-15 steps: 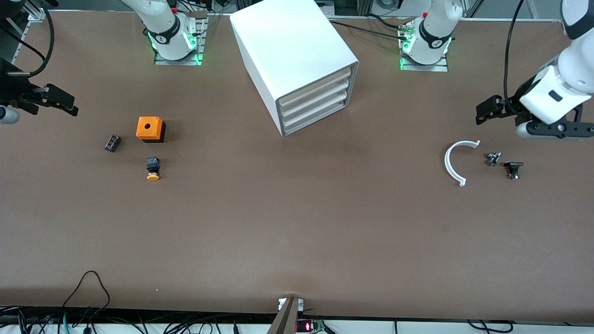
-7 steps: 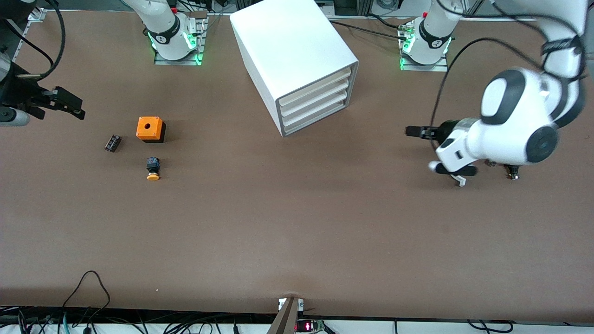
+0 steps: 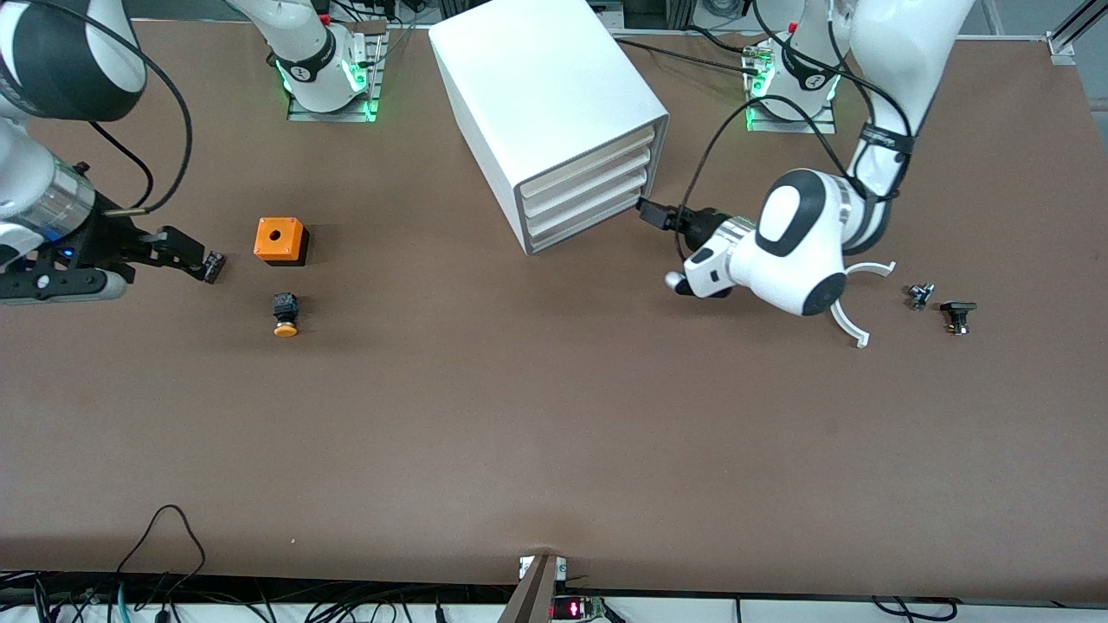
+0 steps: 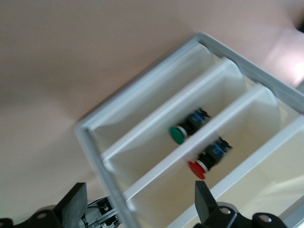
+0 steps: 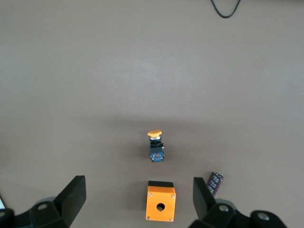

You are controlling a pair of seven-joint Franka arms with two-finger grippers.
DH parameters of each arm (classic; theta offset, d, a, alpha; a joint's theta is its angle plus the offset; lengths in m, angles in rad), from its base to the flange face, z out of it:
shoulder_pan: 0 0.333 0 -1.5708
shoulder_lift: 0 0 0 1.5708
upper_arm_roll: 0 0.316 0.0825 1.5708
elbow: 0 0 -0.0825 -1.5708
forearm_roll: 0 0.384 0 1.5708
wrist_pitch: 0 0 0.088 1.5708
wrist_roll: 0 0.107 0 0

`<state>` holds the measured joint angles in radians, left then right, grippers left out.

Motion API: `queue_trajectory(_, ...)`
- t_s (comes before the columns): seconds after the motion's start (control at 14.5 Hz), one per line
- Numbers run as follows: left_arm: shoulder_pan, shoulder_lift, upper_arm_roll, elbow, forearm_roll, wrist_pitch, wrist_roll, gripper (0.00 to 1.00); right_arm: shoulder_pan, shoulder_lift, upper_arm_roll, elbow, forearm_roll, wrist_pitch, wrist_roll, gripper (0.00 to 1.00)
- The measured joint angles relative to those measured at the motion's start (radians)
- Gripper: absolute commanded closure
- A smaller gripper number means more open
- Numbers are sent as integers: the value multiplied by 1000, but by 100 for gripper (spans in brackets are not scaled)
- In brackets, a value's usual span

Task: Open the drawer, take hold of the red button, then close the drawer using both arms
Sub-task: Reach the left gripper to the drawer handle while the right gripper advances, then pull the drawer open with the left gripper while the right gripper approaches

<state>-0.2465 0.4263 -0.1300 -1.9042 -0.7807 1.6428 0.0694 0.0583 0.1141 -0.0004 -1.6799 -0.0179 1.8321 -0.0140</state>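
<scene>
- L claw [image 3: 651, 212] apart, at cabinet [image 3: 554, 112] front, all drawers shut.
- Red button [image 4: 207, 157] seen inside a drawer [image 4: 223, 142] via L wrist view.
- R claw [image 3: 177, 251] apart, over counter [image 3: 519, 415] near orange box [image 3: 281, 240].

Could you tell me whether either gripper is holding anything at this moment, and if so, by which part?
Nothing is held. The left gripper is open in front of the cabinet; the right gripper is open over the table beside the orange box.
</scene>
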Motion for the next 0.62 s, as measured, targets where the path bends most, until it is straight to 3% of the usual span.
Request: queue_trajectory(0.62, 11, 17, -6, -154, -170, 21, 470, 7, 59, 34, 1, 8, 0, 20, -10, 0)
